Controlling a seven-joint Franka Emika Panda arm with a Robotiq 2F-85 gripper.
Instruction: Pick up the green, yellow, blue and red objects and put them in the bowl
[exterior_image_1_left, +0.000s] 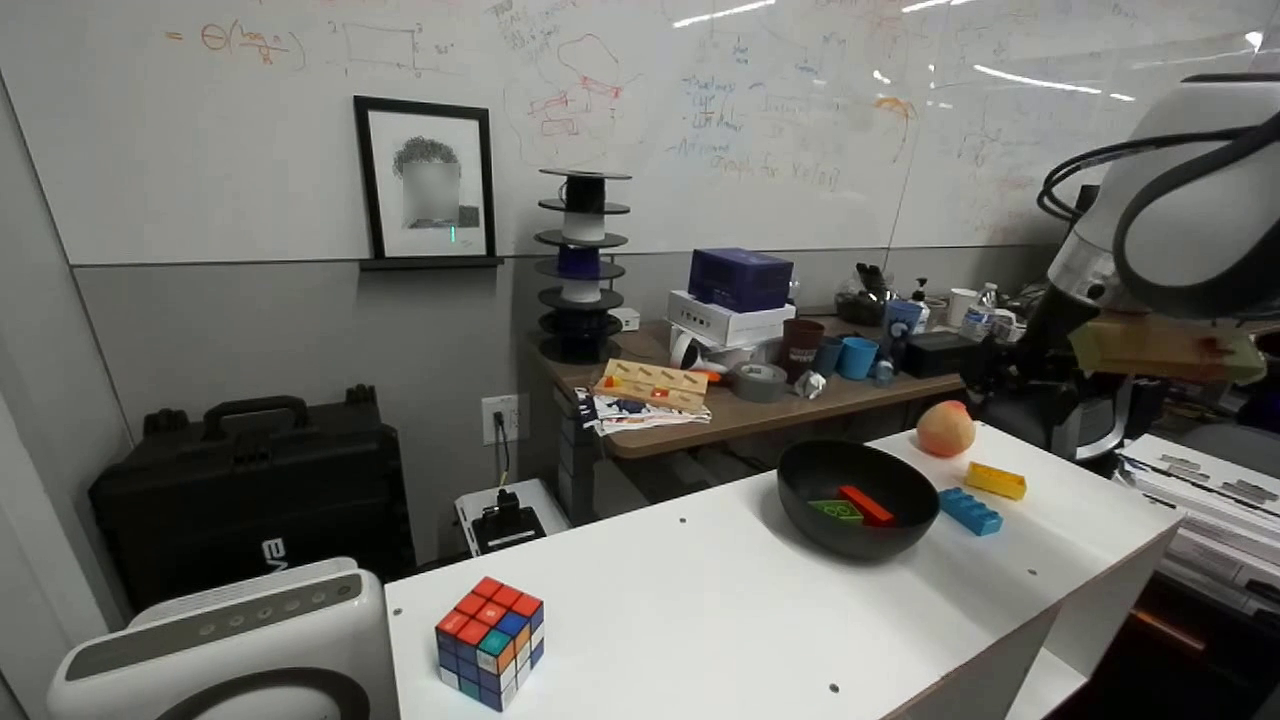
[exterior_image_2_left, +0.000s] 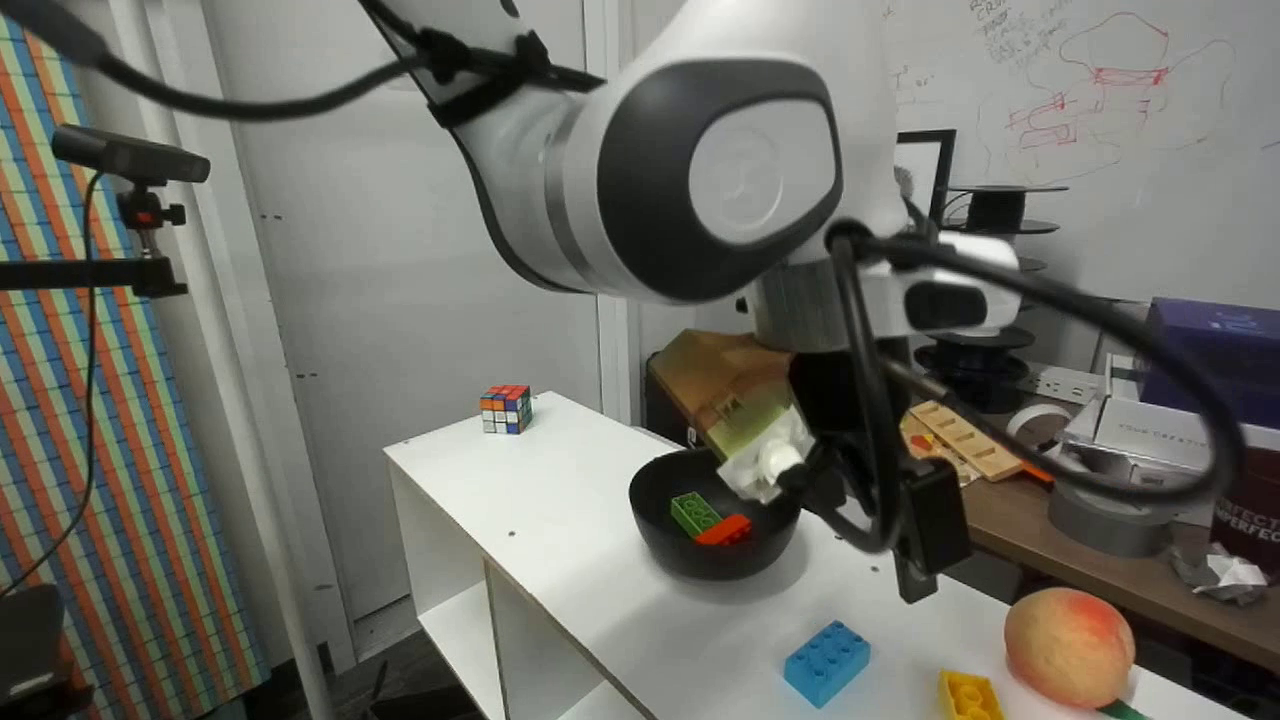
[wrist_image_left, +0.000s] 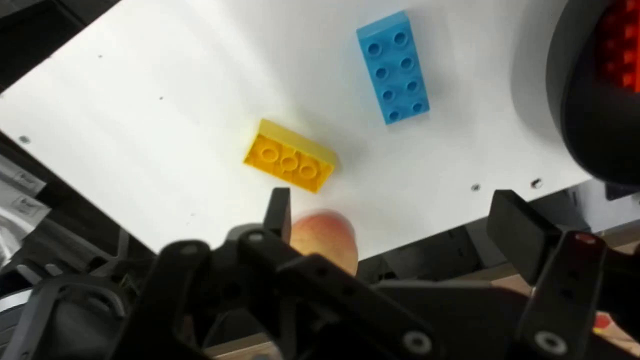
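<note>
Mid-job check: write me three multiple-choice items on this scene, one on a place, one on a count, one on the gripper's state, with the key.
1. Where is the red toy brick?
A) Beside the Rubik's cube
B) On the floor
C) In the black bowl

2. How many bricks lie on the white tabletop, outside the bowl?
A) One
B) Two
C) Four

3. How does the gripper stand?
A) Open
B) Shut, empty
C) Shut on the peach

Key:
1 C: both exterior views show it inside the bowl with the green toy brick.
2 B: the blue toy brick and yellow toy brick lie there.
3 A: its jaws stand wide apart in the wrist view.
</note>
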